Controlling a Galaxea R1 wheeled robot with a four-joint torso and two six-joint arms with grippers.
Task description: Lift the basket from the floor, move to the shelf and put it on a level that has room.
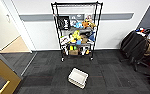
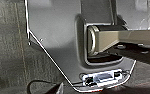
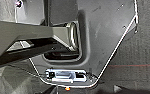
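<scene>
The basket (image 1: 77,78) lies on the floor (image 1: 111,72), a dark carpet, near the bottom middle of the head view; it looks pale with a white lining and sits turned at an angle. Behind it, against the white wall, stands the shelf (image 1: 76,31), a tall black wire rack on small wheels. Its top level (image 1: 76,4) is a bare wire grid. The lower tiers hold toys and boxes. Both wrist views look down past the robot's own grey body at the carpet (image 2: 8,50) (image 3: 141,50).
A doorway with tan wooden flooring (image 1: 14,46) opens at the left, with a yellow-edged door (image 1: 2,72) in the near left corner. A chair piled with dark clothes and bags (image 1: 141,47) stands at the right.
</scene>
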